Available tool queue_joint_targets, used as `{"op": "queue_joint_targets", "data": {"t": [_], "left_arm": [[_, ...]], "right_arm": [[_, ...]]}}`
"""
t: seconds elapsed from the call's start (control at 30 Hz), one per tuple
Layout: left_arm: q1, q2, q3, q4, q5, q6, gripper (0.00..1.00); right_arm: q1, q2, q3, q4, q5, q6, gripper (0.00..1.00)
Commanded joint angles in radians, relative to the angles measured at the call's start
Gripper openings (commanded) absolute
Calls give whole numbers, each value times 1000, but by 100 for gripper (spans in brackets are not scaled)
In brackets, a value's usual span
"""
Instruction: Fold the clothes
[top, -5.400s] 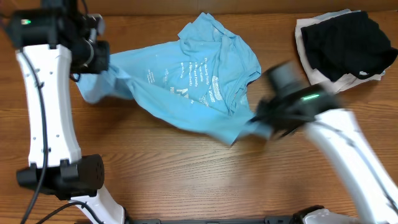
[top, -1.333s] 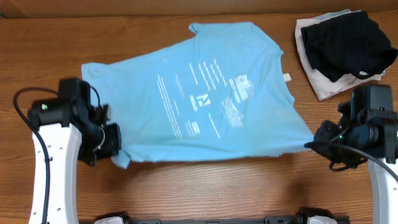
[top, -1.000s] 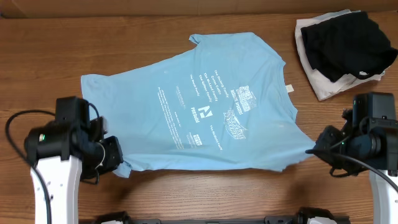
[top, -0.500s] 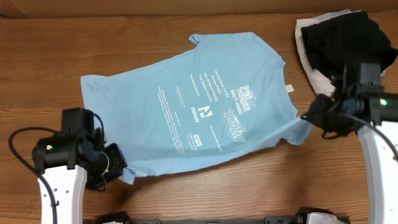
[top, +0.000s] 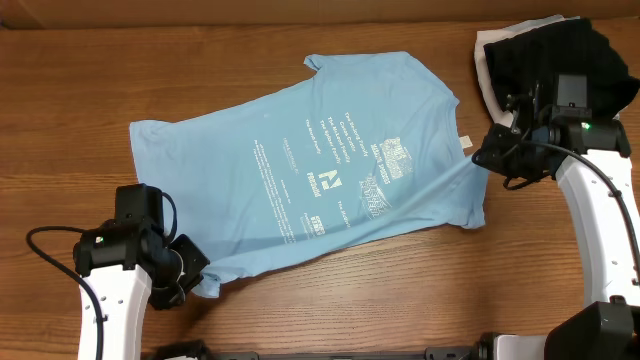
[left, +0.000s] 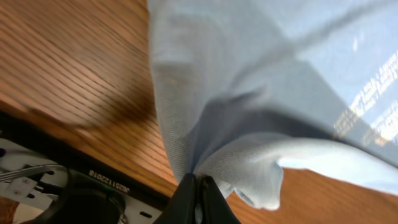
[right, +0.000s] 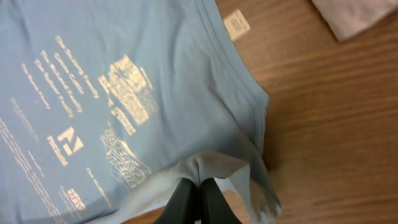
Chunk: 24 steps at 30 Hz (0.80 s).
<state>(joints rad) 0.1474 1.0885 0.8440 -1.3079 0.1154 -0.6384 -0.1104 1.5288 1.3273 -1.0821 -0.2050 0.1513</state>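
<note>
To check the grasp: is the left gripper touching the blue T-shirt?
Touching. The left wrist view shows the left gripper shut, its fingertips pinching a bunched corner of the blue T-shirt.

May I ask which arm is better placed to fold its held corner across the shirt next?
Likely right: the right gripper holds its T-shirt corner lifted over the printed fabric; the left gripper pinches its corner a little lower, clear of the table.
</note>
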Motion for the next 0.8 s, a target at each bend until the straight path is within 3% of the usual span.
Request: {"op": "queue_joint_targets", "data": {"t": [0.0, 0.33, 0.77], "left_arm": [[11, -4, -5, 8, -92, -80, 4], [12, -4, -5, 68, -196, -171, 4], [43, 25, -5, 217, -343, -173, 4]], "right_arm": [[-2, -6, 2, 43, -24, -25, 4], [-2, -6, 2, 90, -23, -41, 4], [13, 44, 2, 223, -66, -74, 4]]}}
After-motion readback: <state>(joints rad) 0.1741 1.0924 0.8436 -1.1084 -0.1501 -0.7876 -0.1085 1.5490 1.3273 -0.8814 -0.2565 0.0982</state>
